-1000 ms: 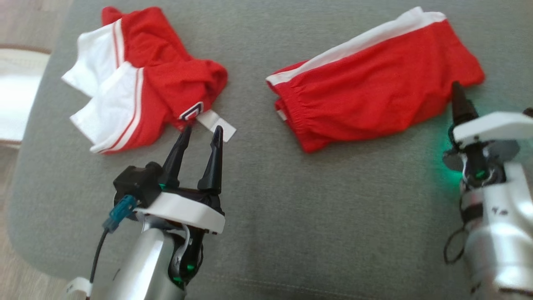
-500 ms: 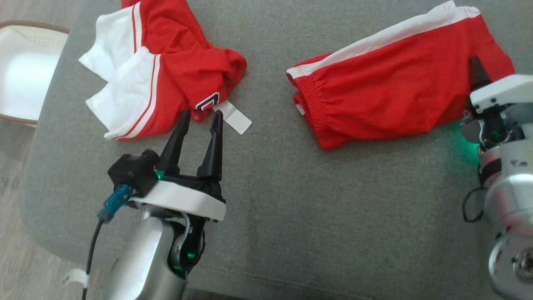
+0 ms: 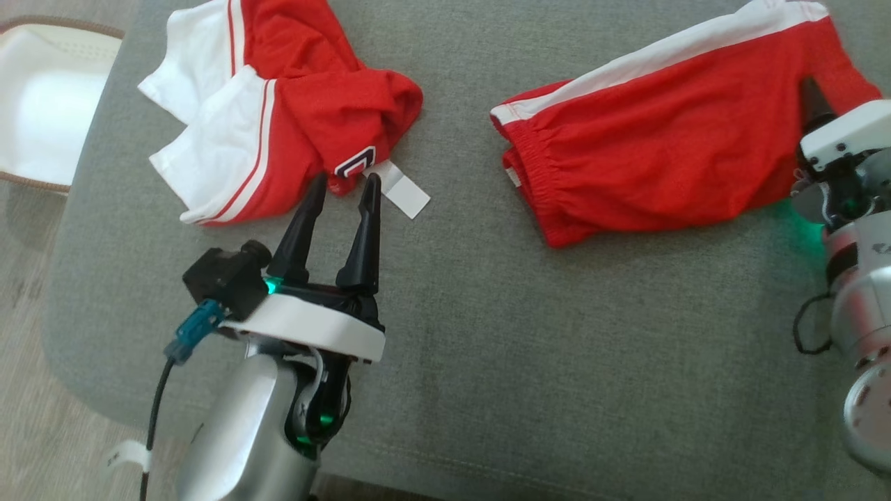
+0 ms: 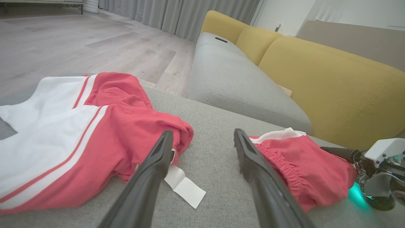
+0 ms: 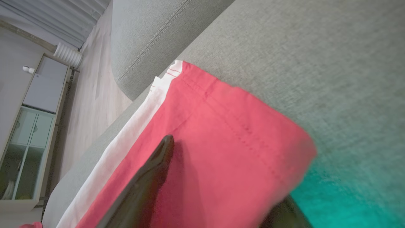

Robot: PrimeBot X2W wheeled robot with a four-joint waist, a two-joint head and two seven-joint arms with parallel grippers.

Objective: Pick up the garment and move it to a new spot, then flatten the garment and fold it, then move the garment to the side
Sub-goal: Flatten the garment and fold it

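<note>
A grey cushion (image 3: 445,334) carries folded red shorts (image 3: 661,153) on its right side, where the right gripper (image 5: 226,172) stands wide, one finger lying over their hem. On the cushion's left side the left gripper (image 3: 344,182), also wide, has its tips just beside a crumpled garment (image 3: 306,125) and its white tag (image 3: 404,193).

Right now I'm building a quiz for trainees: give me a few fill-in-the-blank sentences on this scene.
The crumpled garment and the shorts lie on a ___ cushion. The shorts' side stripe is ___. The left tool, near the white tag, has jaws standing ___. Missing: gray; white; open.
</note>
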